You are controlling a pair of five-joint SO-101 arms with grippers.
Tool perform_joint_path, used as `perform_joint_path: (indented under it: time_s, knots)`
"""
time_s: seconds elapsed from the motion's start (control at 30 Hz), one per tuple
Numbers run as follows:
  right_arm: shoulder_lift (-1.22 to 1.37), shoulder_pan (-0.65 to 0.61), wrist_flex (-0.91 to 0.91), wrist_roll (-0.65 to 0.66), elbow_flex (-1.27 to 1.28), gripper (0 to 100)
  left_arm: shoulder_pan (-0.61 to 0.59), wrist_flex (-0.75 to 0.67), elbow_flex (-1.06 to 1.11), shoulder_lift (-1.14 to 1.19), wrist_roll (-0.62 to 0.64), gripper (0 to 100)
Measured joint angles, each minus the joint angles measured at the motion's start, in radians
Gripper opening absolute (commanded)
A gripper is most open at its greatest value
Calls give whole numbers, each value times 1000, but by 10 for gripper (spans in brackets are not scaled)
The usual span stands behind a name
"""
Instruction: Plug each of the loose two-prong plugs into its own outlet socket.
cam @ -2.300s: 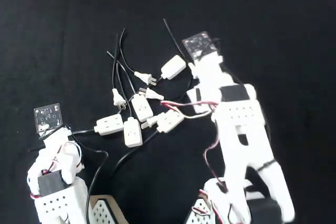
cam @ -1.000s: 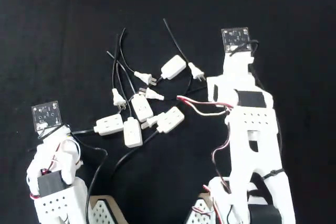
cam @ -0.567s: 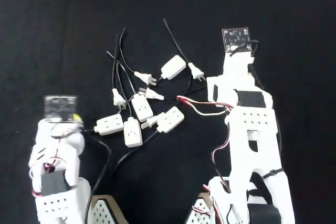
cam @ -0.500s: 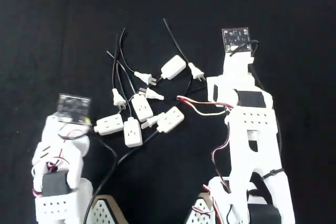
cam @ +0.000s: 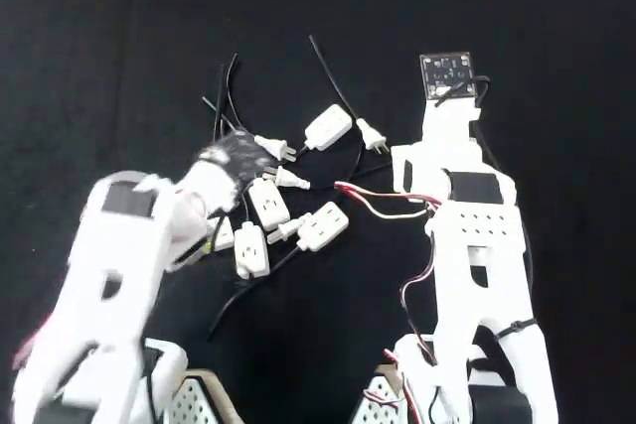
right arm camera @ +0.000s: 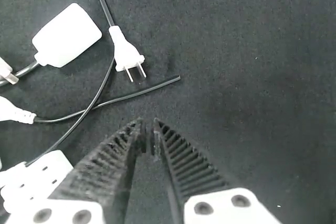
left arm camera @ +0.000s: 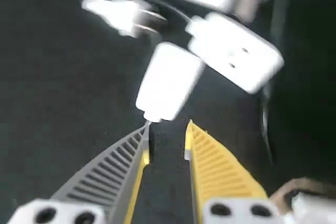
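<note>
High view: black desk [cam: 556,37] with a knot of white socket blocks and short-corded two-prong plugs at its middle; left arm [cam: 114,265] slanted in over the near left side of that knot, covering part of it; right arm [cam: 465,235] stretched straight along the knot's right side, clear of the cords.

Left wrist view: left jaws parted a little, gripping nothing, tips just short of the cord end of a socket block [left arm camera: 169,80]; lined up with its long axis, presumably so as to close across its narrow sides; second socket block [left arm camera: 236,59] just beside it, slots facing up; blurred plug [left arm camera: 123,15] beyond.

Right wrist view: right jaws all but closed, tips nearly meeting, nothing between them; hovering over bare cloth near a bare-pronged plug [right arm camera: 126,51], prongs turned toward the jaws; smooth socket block [right arm camera: 66,35] just beside that plug; cut cord end [right arm camera: 157,83] lying between plug and jaws.

Hardly begun, by the look of it: several plugs lying free with prongs showing; possibly one seated plug [cam: 283,232] in an end socket [cam: 323,227], too small to be sure.

Likely plan: steady a socket with the left side, fetch a plug with the right; needs the right jaws opened first.

Main risk: crossed cords, so lifting one piece may drag its neighbours.
</note>
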Motion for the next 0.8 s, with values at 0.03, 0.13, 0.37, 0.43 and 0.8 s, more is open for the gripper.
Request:
perform_joint_path:
  time_s: [0.03, 0.13, 0.37, 0.43, 0.8]
  knots:
    - [0, 0, 0, 0, 0, 32, 6, 31, -68, 101, -48, 131]
    - [0, 0, 0, 0, 0, 32, 8, 69, -221, 365, -161, 140]
    - [0, 0, 0, 0, 0, 32, 17, 77, -371, 638, -325, 219]
    - [0, 0, 0, 0, 0, 32, 17, 71, -399, 644, -334, 230]
    - [0, 0, 0, 0, 0, 32, -15, 80, -456, 747, -480, 332]
